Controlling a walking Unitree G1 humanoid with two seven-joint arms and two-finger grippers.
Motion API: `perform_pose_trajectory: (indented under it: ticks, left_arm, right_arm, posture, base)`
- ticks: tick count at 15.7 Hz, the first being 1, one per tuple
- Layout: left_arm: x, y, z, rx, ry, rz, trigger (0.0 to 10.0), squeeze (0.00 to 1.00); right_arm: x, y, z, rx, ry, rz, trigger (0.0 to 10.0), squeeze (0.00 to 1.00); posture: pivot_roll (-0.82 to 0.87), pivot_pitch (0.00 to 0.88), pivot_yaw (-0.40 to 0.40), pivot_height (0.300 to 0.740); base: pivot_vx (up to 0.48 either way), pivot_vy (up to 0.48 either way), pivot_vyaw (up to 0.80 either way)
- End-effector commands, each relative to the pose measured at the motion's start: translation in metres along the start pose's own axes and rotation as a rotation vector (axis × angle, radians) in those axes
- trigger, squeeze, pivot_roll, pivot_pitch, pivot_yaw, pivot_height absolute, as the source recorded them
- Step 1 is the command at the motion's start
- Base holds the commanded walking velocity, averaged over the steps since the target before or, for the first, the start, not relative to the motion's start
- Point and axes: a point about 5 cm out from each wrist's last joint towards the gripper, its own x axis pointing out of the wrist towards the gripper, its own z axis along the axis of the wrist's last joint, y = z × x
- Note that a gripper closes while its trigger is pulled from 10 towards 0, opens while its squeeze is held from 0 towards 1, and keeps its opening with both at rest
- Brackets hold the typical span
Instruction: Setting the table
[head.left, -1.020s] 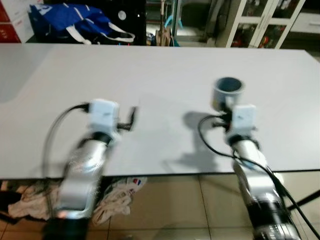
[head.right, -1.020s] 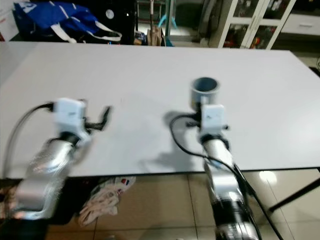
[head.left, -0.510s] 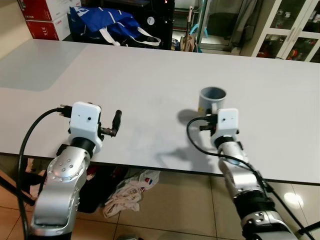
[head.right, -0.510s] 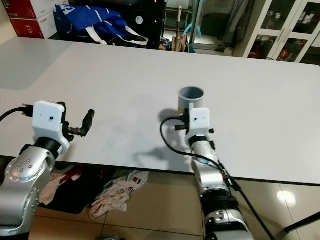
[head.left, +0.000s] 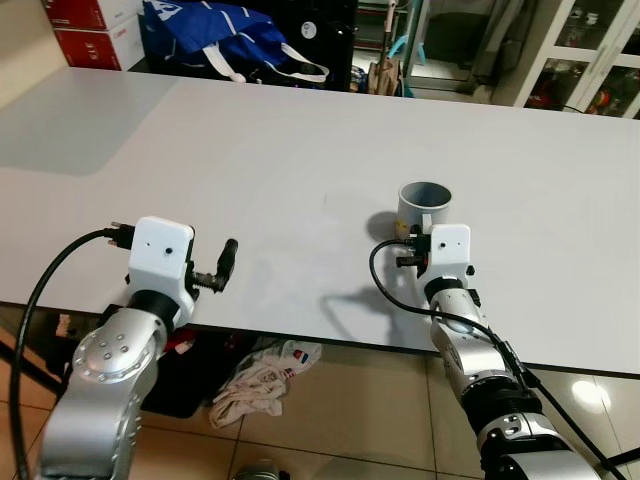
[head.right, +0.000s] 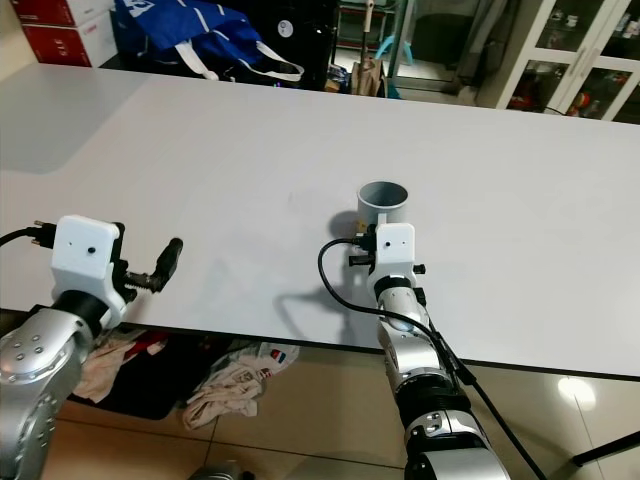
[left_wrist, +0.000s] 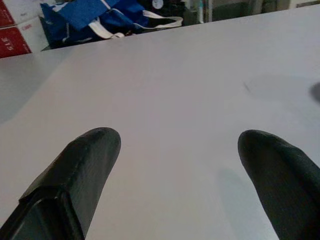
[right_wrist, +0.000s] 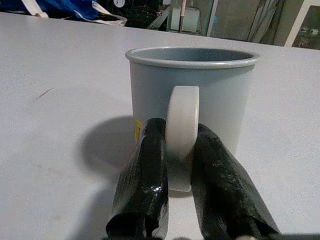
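A grey mug (head.left: 425, 200) with a white handle (right_wrist: 182, 120) stands upright on the white table (head.left: 250, 140), right of centre and close to the front edge. My right gripper (right_wrist: 181, 129) is shut on that handle, one black finger (right_wrist: 149, 165) on each side of it, and its wrist (head.left: 447, 250) sits just in front of the mug. Low over the bare tabletop near the front left edge, my left gripper (left_wrist: 177, 137) is open and holds nothing; one of its fingers (head.left: 226, 256) shows in the left eye view.
Beyond the table's far edge lie a blue bag (head.left: 210, 25) and red boxes (head.left: 85, 30), with glass cabinets (head.left: 590, 60) at the back right. A crumpled cloth (head.left: 265, 370) lies on the tiled floor under the front edge.
The head camera has shifted and the blur has gone. The right gripper stays shut on the mug's handle, and the left gripper stays open over the table.
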Motion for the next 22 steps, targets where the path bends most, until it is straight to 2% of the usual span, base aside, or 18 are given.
perform_pose_trajectory:
  ticks: [1,2,3,4,5,6,9,10,13,14,15,16,17,18,22]
  left_arm:
    - [-0.002,-0.008,0.002,-0.013,0.01,-0.056,10.0,0.0]
    - [-0.004,-0.015,0.002,-0.055,0.031,-0.115,10.0,0.0]
    - [-0.005,-0.026,0.0,-0.074,0.058,-0.208,10.0,0.0]
    - [-0.005,-0.034,0.002,-0.055,0.054,-0.287,10.0,0.0]
    - [-0.004,-0.038,0.003,-0.046,0.051,-0.33,10.0,0.0]
    - [-0.004,-0.038,0.003,-0.047,0.051,-0.341,10.0,0.0]
    - [-0.004,-0.042,0.002,0.031,-0.006,-0.411,10.0,0.0]
    - [-0.003,-0.043,0.0,0.044,-0.054,-0.406,10.0,0.0]
    - [-0.001,-0.043,-0.007,0.037,-0.093,-0.39,10.0,0.0]
    - [0.0,-0.042,-0.008,0.059,-0.13,-0.377,10.0,0.0]
    - [-0.001,-0.043,-0.019,0.104,-0.14,-0.392,10.0,0.0]
    - [-0.001,-0.042,-0.026,0.11,-0.138,-0.387,10.0,0.0]
    - [-0.004,-0.043,-0.042,0.137,-0.132,-0.404,10.0,0.0]
    - [-0.004,-0.044,-0.049,0.149,-0.131,-0.412,10.0,0.0]
    - [-0.002,-0.049,-0.047,0.156,-0.222,-0.41,10.0,0.0]
  right_arm:
    - [0.0,0.001,-0.003,0.003,0.01,-0.001,10.0,0.92]
    - [-0.001,0.002,-0.005,0.001,0.015,0.002,10.0,1.0]
    - [-0.002,0.002,-0.008,0.002,0.023,0.0,10.0,1.0]
    - [-0.003,0.003,-0.01,0.001,0.029,-0.004,10.0,1.0]
    - [-0.003,0.003,-0.011,0.002,0.032,-0.006,10.0,1.0]
    - [-0.003,0.004,-0.011,0.002,0.032,-0.007,10.0,1.0]
    - [-0.004,0.003,-0.014,0.003,0.043,-0.015,10.0,1.0]
    - [-0.004,0.003,-0.015,0.002,0.044,-0.017,10.0,1.0]
    - [-0.004,0.0,-0.015,0.001,0.042,-0.026,10.0,1.0]
    - [-0.004,0.0,-0.015,0.0,0.041,-0.027,10.0,1.0]
    - [-0.004,0.0,-0.015,-0.006,0.038,-0.027,10.0,0.97]
    - [-0.004,-0.001,-0.015,-0.01,0.034,-0.03,10.0,0.0]
    - [-0.004,-0.004,-0.013,-0.021,0.021,-0.039,10.0,0.0]
    - [-0.004,-0.005,-0.013,-0.023,0.018,-0.041,10.0,0.0]
    - [-0.004,-0.01,-0.011,-0.035,0.003,-0.054,10.0,0.0]
  posture:
    - [0.34,0.051,0.004,0.74]
    - [0.34,0.058,0.005,0.74]
    - [0.34,0.059,0.005,0.74]
    - [0.35,0.061,0.006,0.74]
    - [0.35,0.064,0.01,0.74]
    - [0.34,0.065,0.014,0.74]
    - [0.34,0.072,0.016,0.74]
    - [0.33,0.076,0.019,0.74]
    - [0.32,0.08,0.018,0.74]
    - [0.32,0.081,0.016,0.74]
    - [0.31,0.083,0.018,0.74]
    - [0.3,0.085,0.019,0.74]
    - [0.3,0.085,0.019,0.74]
    - [0.28,0.088,0.018,0.74]
    - [0.27,0.087,0.02,0.74]
  base:
    - [0.0,0.0,0.0]
    - [0.0,0.0,0.0]
    - [0.0,0.0,0.0]
    - [0.0,0.0,0.0]
    - [0.0,0.0,0.0]
    - [0.0,0.0,0.0]
    - [0.0,0.0,0.0]
    - [0.0,0.0,0.0]
    - [0.0,0.0,0.0]
    - [0.0,0.0,0.0]
    - [0.0,0.0,0.0]
    - [0.0,0.0,0.0]
    - [0.0,0.0,0.0]
    - [0.0,0.0,0.0]
    - [0.0,0.0,0.0]
